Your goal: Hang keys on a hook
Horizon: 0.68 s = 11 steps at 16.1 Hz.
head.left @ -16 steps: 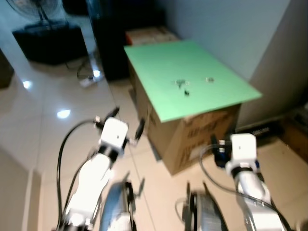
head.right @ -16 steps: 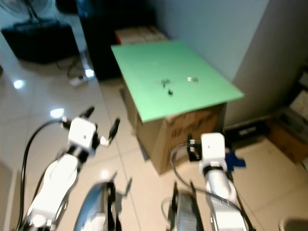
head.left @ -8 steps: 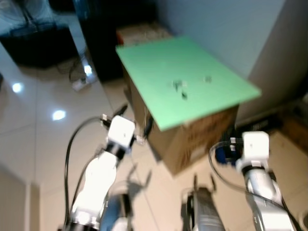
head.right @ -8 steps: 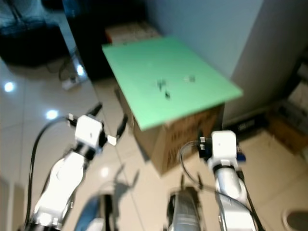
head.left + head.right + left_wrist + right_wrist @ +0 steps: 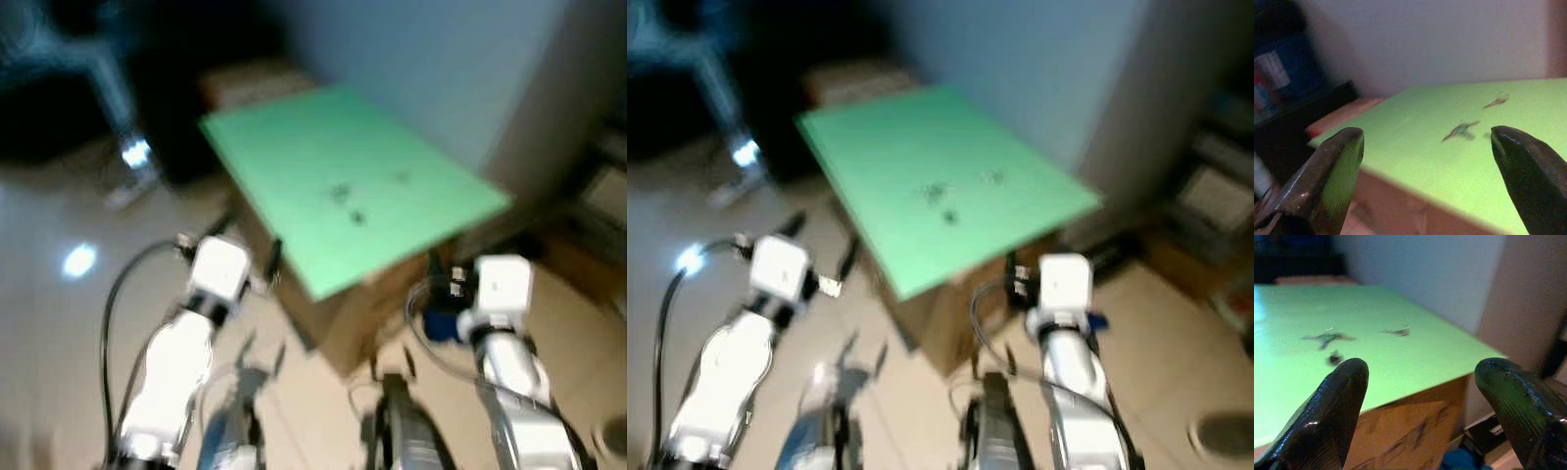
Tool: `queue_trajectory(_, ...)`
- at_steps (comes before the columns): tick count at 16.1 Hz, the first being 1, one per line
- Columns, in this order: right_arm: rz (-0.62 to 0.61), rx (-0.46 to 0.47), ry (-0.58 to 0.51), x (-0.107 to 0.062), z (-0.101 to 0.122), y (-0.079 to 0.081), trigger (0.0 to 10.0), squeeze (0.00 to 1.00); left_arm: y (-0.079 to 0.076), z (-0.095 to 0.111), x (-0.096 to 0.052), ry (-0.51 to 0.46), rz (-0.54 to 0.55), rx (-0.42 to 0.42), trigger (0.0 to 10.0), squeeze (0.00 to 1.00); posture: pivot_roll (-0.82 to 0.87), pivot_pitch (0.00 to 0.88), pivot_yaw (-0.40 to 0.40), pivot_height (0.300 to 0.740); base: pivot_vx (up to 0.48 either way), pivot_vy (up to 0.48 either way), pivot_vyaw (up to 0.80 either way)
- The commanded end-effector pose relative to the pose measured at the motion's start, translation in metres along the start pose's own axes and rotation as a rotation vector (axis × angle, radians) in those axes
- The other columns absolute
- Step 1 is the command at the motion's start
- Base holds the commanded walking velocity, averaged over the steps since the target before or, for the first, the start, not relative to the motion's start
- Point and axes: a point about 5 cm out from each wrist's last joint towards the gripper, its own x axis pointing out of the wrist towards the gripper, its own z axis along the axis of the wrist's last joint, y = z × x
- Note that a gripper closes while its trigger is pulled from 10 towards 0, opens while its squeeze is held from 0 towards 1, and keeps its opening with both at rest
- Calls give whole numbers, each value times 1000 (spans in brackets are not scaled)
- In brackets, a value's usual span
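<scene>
Plain green board (image 5: 343,186), brown cardboard box (image 5: 1415,431)

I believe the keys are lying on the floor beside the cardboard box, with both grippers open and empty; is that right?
Not quite: the keys lie on the green board atop the cardboard box, as the right wrist view shows. Both the left gripper and right gripper are indeed open and empty.

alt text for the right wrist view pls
Two black fingers of the open right gripper frame a green board lying on a cardboard box. A small bunch of keys and two smaller bits lie apart on the board, ahead of the fingertips and untouched. A pale wall rises behind.
</scene>
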Motion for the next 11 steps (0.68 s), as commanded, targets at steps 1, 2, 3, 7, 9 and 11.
queue_trajectory(1,-45,-13,29,-4,-6,-13,10000,0,-11,5,4,-23,-35,-22,10000,0,-93,46,38,601,292,0,-800)
queue_trajectory(2,-54,-17,27,-5,-6,-15,10000,0,-12,5,5,-24,-36,-24,10000,0,-96,50,45,601,292,0,0)
queue_trajectory(3,-55,-19,28,-5,-6,-16,10000,0,-12,5,5,-24,-37,-25,10000,0,-96,51,45,601,289,0,0)
queue_trajectory(7,-60,-20,30,-3,-6,-16,10000,0,-11,5,6,-22,-35,-24,10000,0,-94,51,45,601,290,0,0)
queue_trajectory(9,-55,-21,24,-2,-5,-16,10000,0,-10,4,6,-19,-31,-23,10000,0,-93,52,44,601,291,0,0)
queue_trajectory(11,-50,-28,24,-2,-5,-15,10000,0,-10,4,5,-16,-31,-23,10000,0,-93,52,46,601,292,0,0)
